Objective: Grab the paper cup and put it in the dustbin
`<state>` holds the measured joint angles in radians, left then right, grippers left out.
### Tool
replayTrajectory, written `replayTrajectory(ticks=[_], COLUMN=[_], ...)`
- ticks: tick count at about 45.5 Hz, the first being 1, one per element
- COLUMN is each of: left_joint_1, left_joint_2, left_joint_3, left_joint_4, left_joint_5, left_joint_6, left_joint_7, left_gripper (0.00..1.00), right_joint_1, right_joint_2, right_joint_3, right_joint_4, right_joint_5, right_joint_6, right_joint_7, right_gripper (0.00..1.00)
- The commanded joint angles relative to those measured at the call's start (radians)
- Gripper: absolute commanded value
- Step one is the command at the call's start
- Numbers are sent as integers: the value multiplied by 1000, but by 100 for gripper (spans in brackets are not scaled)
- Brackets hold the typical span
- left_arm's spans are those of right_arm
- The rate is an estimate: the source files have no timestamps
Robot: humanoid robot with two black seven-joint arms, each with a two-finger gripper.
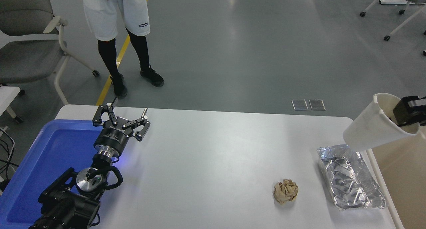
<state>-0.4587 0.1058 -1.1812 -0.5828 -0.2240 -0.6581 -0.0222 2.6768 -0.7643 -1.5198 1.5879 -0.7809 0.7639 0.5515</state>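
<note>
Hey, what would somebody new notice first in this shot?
Probably the off-white paper cup, tilted and held high at the right edge by the black right gripper, above the beige plastic dustbin. Next, the shiny foil tray and crumpled tan paper ball on the white table.

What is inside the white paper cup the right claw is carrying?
One black finger of the right claw reaches inside the tilted white paper cup, pinching its rim. The cream inner wall shows nothing else; the bottom is hidden.
</note>
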Motion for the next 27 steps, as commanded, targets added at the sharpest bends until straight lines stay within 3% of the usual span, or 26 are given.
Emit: replayTrajectory(ticks=[1, 15, 27], left_joint_1=[0, 0, 0], left_joint_2=[0, 0, 0], left_joint_3=[-1, 0, 0], left_joint_4=[0, 0, 0], left_joint_5=[0, 0, 0], left_joint_6=[0, 0, 0], left_joint_7=[-1, -1, 1], left_gripper=[99, 99, 99], right_joint_1=[-6, -374, -860], right_joint_2=[-12, -70, -43], right_joint_3=[21, 121, 142], right_joint_4=[-23, -351, -704], right_joint_5=[6, 92, 383], right_joint_6=[22, 12, -173], right_joint_7=[-1, -7, -10], right_gripper=[0, 0, 0])
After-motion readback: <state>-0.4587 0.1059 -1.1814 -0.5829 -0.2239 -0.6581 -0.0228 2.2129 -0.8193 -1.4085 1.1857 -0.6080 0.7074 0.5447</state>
